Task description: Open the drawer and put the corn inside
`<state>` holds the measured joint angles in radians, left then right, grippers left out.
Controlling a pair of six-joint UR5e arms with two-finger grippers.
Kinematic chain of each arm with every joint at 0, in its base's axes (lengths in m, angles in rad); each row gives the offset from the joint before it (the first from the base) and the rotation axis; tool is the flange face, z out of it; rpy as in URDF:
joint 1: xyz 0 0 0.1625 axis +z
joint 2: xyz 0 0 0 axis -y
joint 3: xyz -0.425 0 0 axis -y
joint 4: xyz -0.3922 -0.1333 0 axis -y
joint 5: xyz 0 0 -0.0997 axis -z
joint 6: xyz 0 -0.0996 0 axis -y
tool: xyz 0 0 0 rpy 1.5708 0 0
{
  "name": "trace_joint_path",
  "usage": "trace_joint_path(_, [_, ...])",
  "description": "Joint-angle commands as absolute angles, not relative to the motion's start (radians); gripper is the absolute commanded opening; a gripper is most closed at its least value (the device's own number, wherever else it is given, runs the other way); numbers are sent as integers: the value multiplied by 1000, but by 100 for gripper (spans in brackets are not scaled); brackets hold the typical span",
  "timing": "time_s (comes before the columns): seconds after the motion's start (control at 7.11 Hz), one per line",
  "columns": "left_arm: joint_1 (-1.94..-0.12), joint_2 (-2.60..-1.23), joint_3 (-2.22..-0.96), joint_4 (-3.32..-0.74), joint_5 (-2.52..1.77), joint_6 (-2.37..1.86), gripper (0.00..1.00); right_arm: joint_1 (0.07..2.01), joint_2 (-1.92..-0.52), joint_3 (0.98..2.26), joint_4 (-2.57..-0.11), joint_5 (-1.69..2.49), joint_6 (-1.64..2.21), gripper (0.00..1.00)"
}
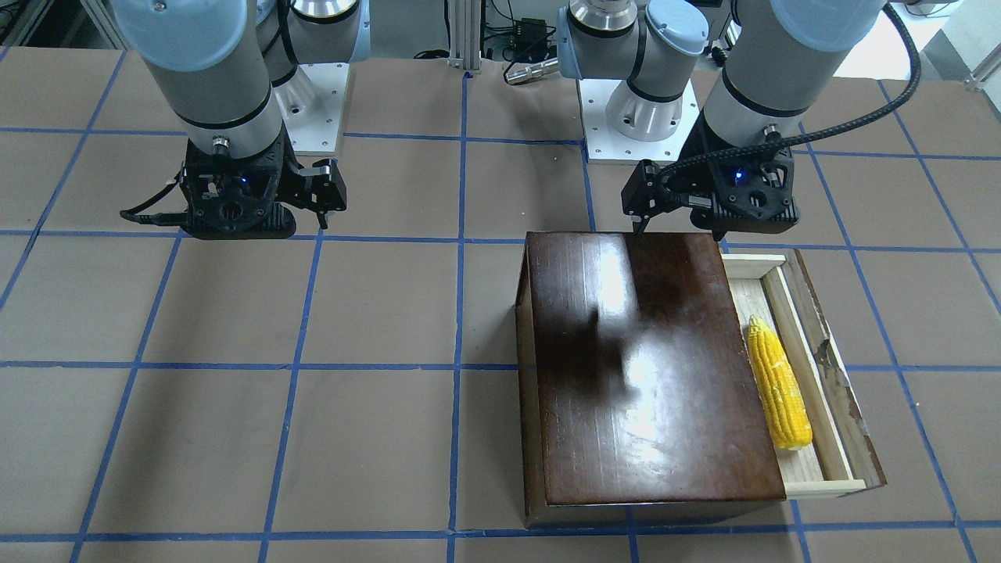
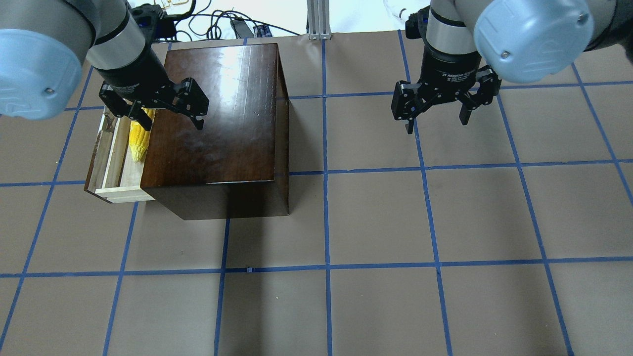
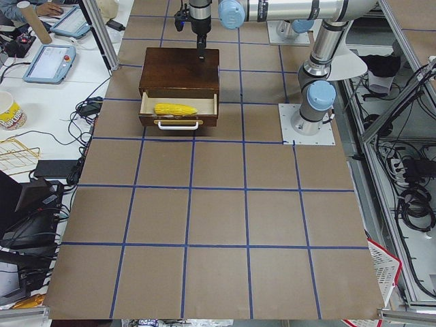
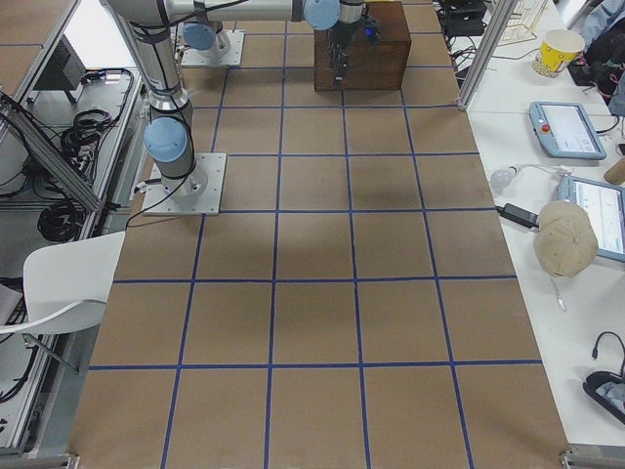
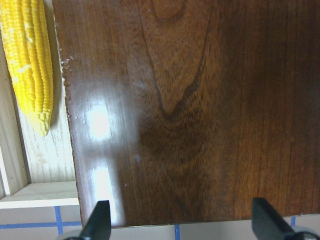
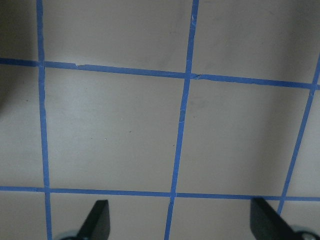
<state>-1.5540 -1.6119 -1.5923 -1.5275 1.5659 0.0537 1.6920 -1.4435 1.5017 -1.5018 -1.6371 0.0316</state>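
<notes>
The glossy dark-brown box (image 1: 641,367) stands on the table. Its drawer (image 1: 829,367) is pulled out toward the robot's left. The yellow corn (image 1: 778,383) lies lengthwise inside the drawer and also shows in the overhead view (image 2: 138,141) and the left wrist view (image 5: 32,60). My left gripper (image 2: 173,123) is open and empty. It hovers above the box top (image 5: 190,110) near the drawer side, clear of the corn. My right gripper (image 2: 436,126) is open and empty above bare table, well away from the box.
The table (image 2: 376,222) is covered in brown paper with a blue tape grid. The two arm bases (image 1: 641,117) stand at the robot's edge. A bench with tablets (image 4: 566,127) and cables runs along the table's far side.
</notes>
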Motion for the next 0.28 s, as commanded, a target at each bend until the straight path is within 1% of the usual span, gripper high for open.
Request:
trace_joint_path(0.0, [-1554, -1609, -1598, -1528, 1566, 54, 100, 1692, -1443, 1502, -1502, -1637, 32, 100])
trace_joint_path(0.14, [-1554, -1609, -1598, -1528, 1566, 54, 100, 1692, -1443, 1502, -1502, -1638, 32, 100])
